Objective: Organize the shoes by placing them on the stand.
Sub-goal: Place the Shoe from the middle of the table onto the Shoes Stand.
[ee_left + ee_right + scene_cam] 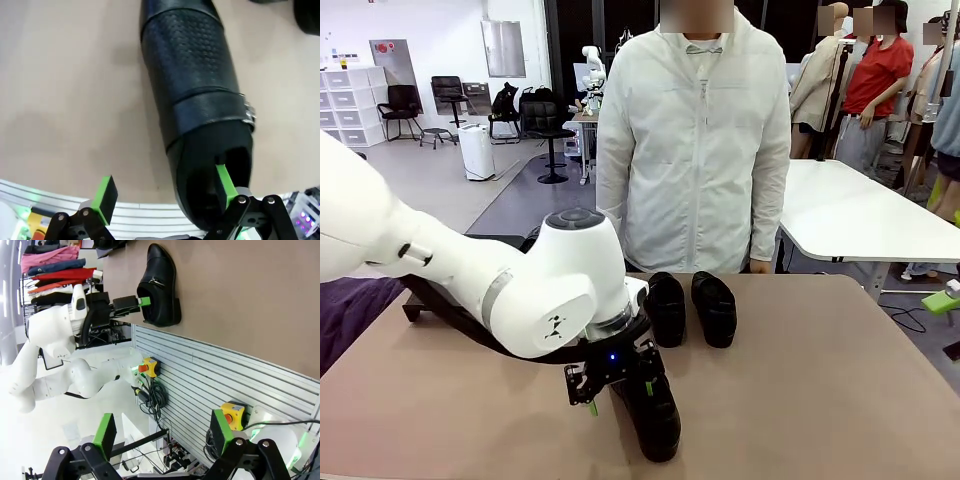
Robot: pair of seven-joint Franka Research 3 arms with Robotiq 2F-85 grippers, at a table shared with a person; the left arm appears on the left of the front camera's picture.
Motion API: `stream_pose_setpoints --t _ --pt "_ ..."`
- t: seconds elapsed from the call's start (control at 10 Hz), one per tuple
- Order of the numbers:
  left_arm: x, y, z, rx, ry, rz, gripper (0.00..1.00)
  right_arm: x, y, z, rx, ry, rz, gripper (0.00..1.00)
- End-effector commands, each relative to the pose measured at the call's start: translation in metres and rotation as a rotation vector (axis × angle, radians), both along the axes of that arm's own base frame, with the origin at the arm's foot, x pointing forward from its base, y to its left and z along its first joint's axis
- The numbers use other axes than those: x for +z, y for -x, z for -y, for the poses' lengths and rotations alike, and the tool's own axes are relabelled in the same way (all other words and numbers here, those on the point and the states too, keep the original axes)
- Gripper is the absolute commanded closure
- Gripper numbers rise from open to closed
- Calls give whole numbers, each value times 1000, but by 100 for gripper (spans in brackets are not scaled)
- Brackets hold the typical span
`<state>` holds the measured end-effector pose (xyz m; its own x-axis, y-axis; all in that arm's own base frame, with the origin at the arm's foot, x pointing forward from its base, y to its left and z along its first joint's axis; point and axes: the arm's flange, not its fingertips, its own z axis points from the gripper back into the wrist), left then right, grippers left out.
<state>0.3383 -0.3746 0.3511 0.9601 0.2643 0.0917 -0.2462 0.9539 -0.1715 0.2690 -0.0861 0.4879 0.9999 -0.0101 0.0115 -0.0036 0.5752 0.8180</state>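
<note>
One black loafer (655, 420) lies near the table's front edge, toe away from me. My left gripper (620, 397) is down on its heel end. In the left wrist view this shoe (197, 95) runs up the picture and my left gripper (165, 192) is open: one green pad (224, 184) is inside the shoe's opening, the other (105, 192) outside over the table. Two more loafers (666, 308) (714, 308) stand side by side in front of the person. A fourth shoe is partly in view on the stand. The black stand (505, 241) shows partly behind my left arm. My right gripper (162, 432) is open, off the table edge.
A person in a white jacket (695, 150) stands at the far side, hands down. A purple cloth (350, 310) lies at the left edge. The right wrist view shows the ribbed metal panel (225, 375) below the table edge, and the near shoe (160, 285).
</note>
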Motion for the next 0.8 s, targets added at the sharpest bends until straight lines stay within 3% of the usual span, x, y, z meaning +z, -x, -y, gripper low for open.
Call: stream_pose_setpoints --t 0.0,0.1,0.2,0.3,0.7 --pt "-8 -7 14 25 -60 -10 0 3 -1 3 15 -17 21 0" --pt "-11 -7 14 23 -72 4 0 3 -1 3 15 -17 21 0" --pt "-11 -6 15 22 -63 -5 58 3 -1 3 15 -17 21 0" --pt "-11 -7 15 24 -69 4 100 3 -1 3 15 -17 21 0" --pt "-5 4 15 -6 -70 37 100 3 -1 3 15 -17 21 0"
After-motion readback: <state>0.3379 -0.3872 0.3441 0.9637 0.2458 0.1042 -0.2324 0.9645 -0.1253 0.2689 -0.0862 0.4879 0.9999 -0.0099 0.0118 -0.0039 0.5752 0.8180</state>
